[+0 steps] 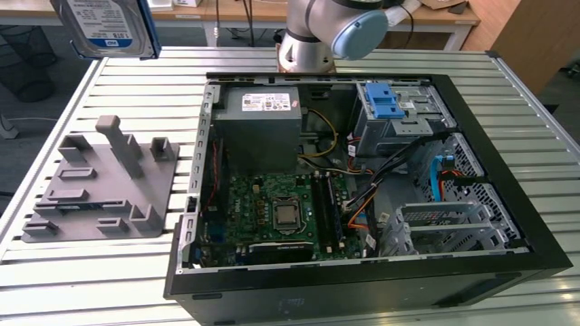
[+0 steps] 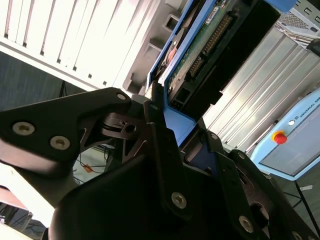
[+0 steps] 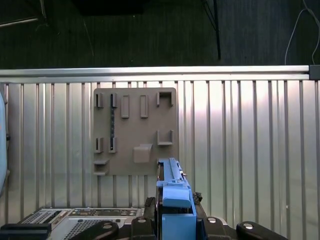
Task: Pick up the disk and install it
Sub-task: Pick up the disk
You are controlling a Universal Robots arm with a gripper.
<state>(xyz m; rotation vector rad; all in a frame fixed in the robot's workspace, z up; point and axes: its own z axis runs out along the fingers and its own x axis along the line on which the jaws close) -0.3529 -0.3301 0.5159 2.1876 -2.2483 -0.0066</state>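
The slatted silver metal table [image 1: 91, 285] carries a large black computer case [image 1: 363, 292], lying open. Beside the case, to the exterior view's left, sits a grey plastic fixture plate with upright pegs [image 1: 100, 197]. The disk [image 1: 104, 27], a flat silver drive with a white-and-blue label in a bright blue carrier frame, is held up off the table at the far left of the exterior view, well apart from the case. In the second wrist view the black pincer [image 2: 180, 120] is closed on the disk's blue frame, one finger against each side.
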